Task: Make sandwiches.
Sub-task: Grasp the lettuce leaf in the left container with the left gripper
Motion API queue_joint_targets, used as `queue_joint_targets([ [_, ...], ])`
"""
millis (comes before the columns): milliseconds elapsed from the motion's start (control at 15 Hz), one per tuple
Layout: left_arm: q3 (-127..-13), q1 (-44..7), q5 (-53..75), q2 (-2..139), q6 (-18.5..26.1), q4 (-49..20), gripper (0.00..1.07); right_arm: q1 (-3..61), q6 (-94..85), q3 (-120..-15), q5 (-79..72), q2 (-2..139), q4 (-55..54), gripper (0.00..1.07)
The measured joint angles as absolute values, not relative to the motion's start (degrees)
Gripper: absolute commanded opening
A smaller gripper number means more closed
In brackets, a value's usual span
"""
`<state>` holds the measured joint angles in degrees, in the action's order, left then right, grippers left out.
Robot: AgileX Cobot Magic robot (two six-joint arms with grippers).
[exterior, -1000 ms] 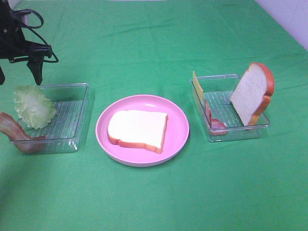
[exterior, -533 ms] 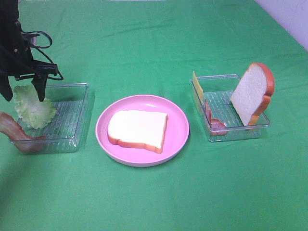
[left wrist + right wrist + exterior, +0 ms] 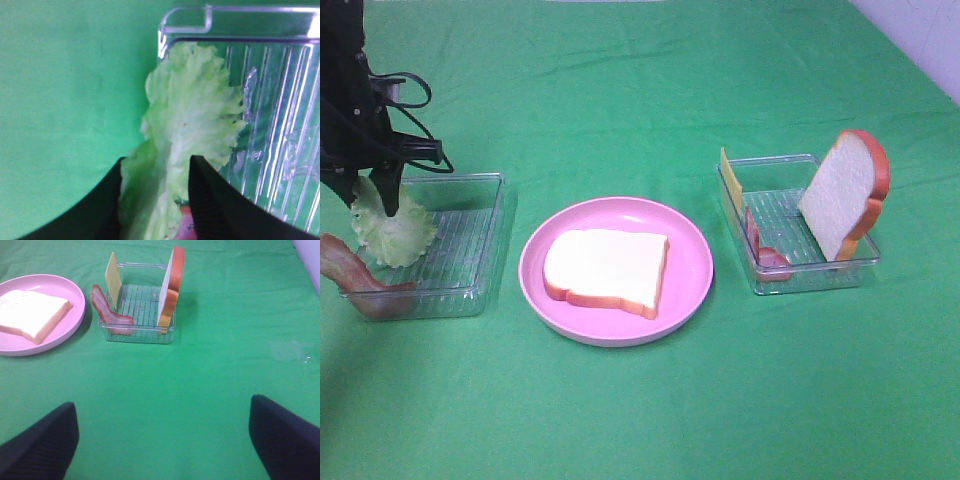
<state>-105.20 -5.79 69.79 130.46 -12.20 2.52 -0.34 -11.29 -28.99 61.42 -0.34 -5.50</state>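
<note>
In the middle, flat on a pink plate (image 3: pixel 695 262), one bread slice (image 3: pixel 605 270), white with a brown crust. To the left, a lettuce leaf (image 3: pixel 398 235) at the far left end of the left tray (image 3: pixel 470 290), partly out over that tray's wall. Pinched at its top by the left gripper (image 3: pixel 367 200). Seen up close from the left wrist: the leaf (image 3: pixel 192 100) bunched up and filling the gap of the gripper (image 3: pixel 156 170), touching both black fingers (image 3: pixel 210 200). Just beside the leaf, the left bacon (image 3: pixel 350 270), draped over the near left corner of the same tray. To the right of the plate, the right tray (image 3: pixel 820 275) with three things standing in it: thin yellow cheese (image 3: pixel 731 180) upright against the left wall, the right bacon (image 3: pixel 760 245) leaning next to it, and a second bread (image 3: pixel 845 195) propped up at the right end, tilted. Seen from the right wrist: the right gripper (image 3: pixel 162 435) wide open, holding nothing, well apart from the tray, above bare green cloth (image 3: pixel 640 420). Under everything, that same cloth.
</note>
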Motion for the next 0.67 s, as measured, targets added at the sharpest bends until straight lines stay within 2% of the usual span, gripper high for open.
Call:
queue_joint_targets([
  [67,-105.20,-5.79,69.79,130.46,-12.20,2.52,0.23,-0.34,-11.29,-28.99,61.42,-0.34,-5.50,0.87],
  [133,-105.20,-5.79,69.79,130.46,-12.20,2.52,0.23,-0.34,-11.29,-28.99,61.42,-0.34,-5.50,0.87],
  [200,-105.20,-5.79,69.79,130.46,-12.20,2.52,0.19,-0.34,-11.29,-28.99,61.42,-0.34,-5.50,0.87],
  [400,-105.20,-5.79,69.79,130.46,-12.26,2.52,0.00,-0.34,-11.29,-28.99,61.42,-0.34,-5.50,0.87],
  [667,-105.20,-5.79,69.79,130.46,-12.38,2.52,0.00,-0.34,-11.29,-28.99,61.42,-0.34,-5.50,0.87],
])
